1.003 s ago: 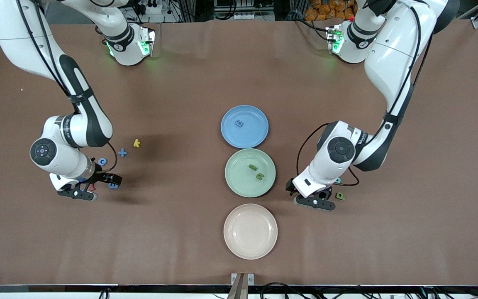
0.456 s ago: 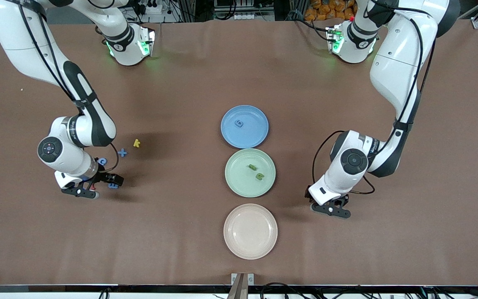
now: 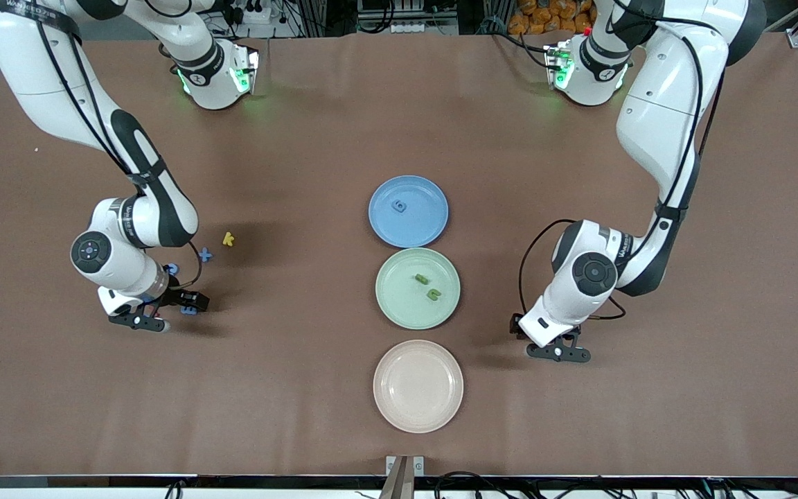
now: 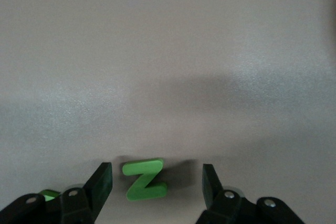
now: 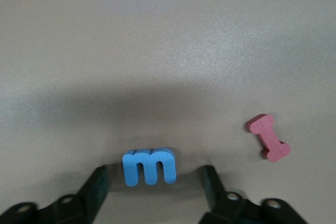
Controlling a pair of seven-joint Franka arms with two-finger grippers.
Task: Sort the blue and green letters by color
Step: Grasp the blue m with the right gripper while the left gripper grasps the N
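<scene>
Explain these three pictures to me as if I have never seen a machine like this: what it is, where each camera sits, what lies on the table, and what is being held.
These are two white robot arms at a brown table, each ending in a two-finger gripper.

The wide picture looks down from across the table. There, the left gripper is low near the green plate; the right gripper is low at its own end.

The other two pictures come from cameras on the wrists. The left gripper's open fingers straddle a green z lying on the table. The right gripper's open fingers straddle a blue m, with a red piece beside it. Nothing is held yet.

Also there: a blue plate with one blue piece, the green plate with two green pieces, an empty pink plate, a yellow k and a blue plus.
</scene>
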